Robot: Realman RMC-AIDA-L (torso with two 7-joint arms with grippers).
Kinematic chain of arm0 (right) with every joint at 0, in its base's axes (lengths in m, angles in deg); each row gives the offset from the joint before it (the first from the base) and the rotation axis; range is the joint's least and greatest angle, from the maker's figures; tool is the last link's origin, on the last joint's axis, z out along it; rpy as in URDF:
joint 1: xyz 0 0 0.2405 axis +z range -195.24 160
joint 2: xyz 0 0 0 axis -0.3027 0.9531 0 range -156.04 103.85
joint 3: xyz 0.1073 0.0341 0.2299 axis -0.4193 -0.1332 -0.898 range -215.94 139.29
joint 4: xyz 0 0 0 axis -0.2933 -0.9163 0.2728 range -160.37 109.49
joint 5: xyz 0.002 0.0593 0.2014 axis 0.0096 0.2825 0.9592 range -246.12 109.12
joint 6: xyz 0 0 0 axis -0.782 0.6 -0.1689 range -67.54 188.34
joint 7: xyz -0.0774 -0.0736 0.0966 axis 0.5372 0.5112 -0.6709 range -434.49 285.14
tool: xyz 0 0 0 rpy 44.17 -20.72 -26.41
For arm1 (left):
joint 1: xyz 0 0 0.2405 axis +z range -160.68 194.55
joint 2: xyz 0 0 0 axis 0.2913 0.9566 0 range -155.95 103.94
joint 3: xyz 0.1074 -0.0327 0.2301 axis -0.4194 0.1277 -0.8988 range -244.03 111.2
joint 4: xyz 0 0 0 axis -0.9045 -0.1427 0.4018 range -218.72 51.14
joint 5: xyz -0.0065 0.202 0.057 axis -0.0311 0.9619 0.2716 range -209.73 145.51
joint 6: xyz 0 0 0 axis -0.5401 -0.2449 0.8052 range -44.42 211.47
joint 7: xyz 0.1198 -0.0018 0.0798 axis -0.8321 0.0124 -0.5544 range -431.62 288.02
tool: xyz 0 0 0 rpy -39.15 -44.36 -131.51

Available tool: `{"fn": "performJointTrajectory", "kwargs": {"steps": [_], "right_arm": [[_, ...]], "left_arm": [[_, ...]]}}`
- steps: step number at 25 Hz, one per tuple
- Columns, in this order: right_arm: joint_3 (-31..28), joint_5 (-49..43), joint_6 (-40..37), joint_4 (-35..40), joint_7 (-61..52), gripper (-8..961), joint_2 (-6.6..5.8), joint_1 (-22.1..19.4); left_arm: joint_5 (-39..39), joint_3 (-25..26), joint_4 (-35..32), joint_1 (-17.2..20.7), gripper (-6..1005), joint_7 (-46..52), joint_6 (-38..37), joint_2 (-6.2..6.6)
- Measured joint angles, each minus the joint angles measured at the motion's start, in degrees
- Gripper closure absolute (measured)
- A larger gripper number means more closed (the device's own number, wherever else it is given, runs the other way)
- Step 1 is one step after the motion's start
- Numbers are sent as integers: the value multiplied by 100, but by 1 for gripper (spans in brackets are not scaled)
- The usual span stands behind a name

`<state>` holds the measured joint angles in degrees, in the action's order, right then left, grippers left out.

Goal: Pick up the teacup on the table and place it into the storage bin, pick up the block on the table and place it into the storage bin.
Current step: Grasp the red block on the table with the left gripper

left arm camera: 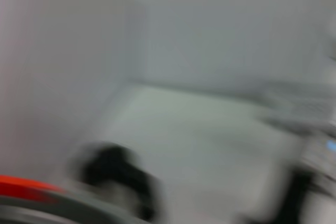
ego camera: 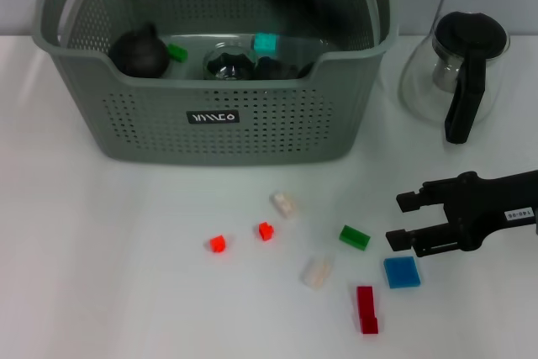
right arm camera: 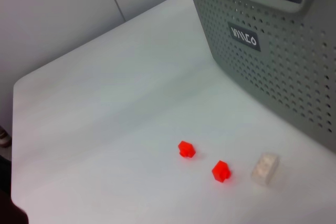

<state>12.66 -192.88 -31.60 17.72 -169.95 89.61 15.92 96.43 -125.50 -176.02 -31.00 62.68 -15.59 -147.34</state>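
A: Hovering low over the table [ego camera: 101, 233], the right gripper [ego camera: 402, 218] has its two black fingers [ego camera: 412, 200] spread apart with nothing between them. It lies in front of the storage bin [ego camera: 218, 128] and off to the bin's right side.

B: Nearest blocks?

A: A blue block [ego camera: 402, 271] just below the fingertips, a green block [ego camera: 354, 237] beside them, a dark red block [ego camera: 366, 309] further out. Two small red blocks [right arm camera: 220, 171] and a pale block [right arm camera: 264, 168] lie in front of the bin's label.

B: Bin contents?

A: Dark rounded items, plus a green and a cyan piece. A glass carafe [ego camera: 458, 73] stands right of the bin.

B: Left gripper?

A: Blurred above the bin; finger state cannot be told
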Motion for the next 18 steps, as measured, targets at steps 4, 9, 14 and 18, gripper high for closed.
{"fn": "performJointTrajectory", "kwargs": {"steps": [4,9,14,18], "right_arm": [[0,1,8,0,-1,158,-3,27],[0,1,44,-1,-6,157,10,36],[0,-3,50,-6,4,157,34,38],[0,-44,50,-9,6,157,55,34]], "left_arm": [[83,-1617,-1160,1067,96,-387,-1132,-298],[929,-2955,-1536,1765,52,-198,-768,-304],[2311,-3972,-699,1825,62,668,130,-308],[2913,-4154,157,1558,69,1392,656,-314]]}}
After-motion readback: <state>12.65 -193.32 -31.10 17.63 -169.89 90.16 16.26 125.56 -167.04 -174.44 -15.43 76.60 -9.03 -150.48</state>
